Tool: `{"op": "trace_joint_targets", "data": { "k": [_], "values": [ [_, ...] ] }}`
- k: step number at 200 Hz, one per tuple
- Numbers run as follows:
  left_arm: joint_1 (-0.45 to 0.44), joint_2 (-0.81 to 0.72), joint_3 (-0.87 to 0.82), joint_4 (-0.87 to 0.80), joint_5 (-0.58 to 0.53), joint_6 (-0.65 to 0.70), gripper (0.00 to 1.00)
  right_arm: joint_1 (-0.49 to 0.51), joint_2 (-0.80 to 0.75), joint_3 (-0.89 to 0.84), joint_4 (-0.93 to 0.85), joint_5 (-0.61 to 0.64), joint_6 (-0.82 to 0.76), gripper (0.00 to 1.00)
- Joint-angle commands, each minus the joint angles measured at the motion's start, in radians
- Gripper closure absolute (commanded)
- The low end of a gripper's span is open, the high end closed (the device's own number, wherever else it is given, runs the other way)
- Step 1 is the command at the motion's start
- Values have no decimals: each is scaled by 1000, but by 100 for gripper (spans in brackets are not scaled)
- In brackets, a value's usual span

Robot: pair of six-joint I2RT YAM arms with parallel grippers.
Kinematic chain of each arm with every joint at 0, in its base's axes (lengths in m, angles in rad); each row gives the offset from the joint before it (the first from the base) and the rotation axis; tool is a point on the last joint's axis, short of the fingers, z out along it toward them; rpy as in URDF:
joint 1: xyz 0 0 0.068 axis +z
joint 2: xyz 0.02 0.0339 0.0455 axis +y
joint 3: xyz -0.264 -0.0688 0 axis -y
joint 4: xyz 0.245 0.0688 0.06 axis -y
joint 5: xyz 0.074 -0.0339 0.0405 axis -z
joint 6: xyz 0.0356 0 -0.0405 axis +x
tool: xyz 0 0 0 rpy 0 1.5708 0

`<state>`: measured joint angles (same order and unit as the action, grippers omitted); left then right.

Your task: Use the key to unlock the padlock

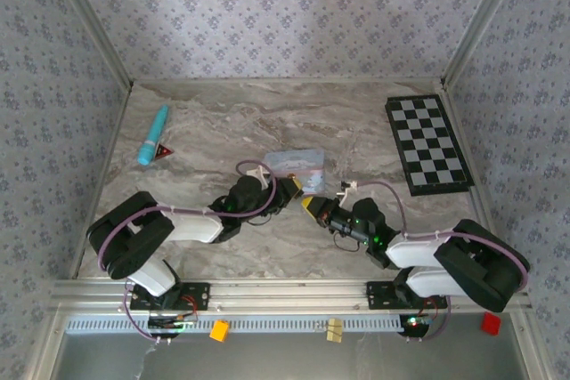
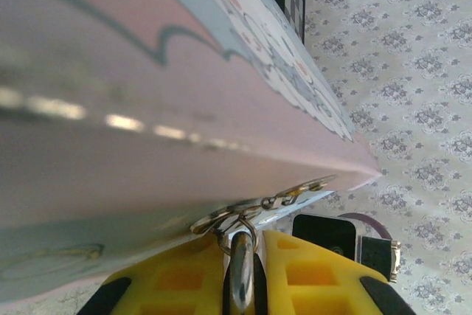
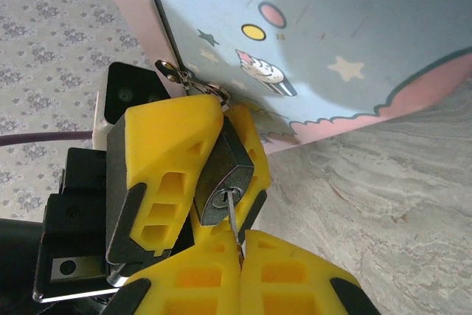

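padlock (image 3: 223, 171) tight in left claw (image 2: 240, 248), key (image 3: 231, 212) mostly hidden in tight-shut right claw (image 3: 237, 252)

No legible word, number, brand or sign anywhere. Drawings on the pastel tin (image 3: 354, 35): stars, a cupcake, coloured dots, a pink scalloped border, without lettering. Nothing readable on the padlock (image 3: 225, 171) face around the keyhole.
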<state>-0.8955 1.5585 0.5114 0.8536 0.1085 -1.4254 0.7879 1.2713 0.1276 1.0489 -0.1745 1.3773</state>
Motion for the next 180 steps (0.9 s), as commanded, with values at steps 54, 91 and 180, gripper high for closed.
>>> {"op": "trace_joint_targets", "data": {
  "k": [54, 91, 180],
  "values": [
    [-14, -9, -19, 51, 41, 16, 100, 42, 0, -33, 34, 108, 50, 100],
    [-26, -13, -10, 26, 62, 35, 100, 50, 3, -23, 26, 113, 57, 100],
    [-87, -48, 47, -325, 84, 96, 97, 79, -24, -26, -137, 137, 89, 100]
  ]
}}
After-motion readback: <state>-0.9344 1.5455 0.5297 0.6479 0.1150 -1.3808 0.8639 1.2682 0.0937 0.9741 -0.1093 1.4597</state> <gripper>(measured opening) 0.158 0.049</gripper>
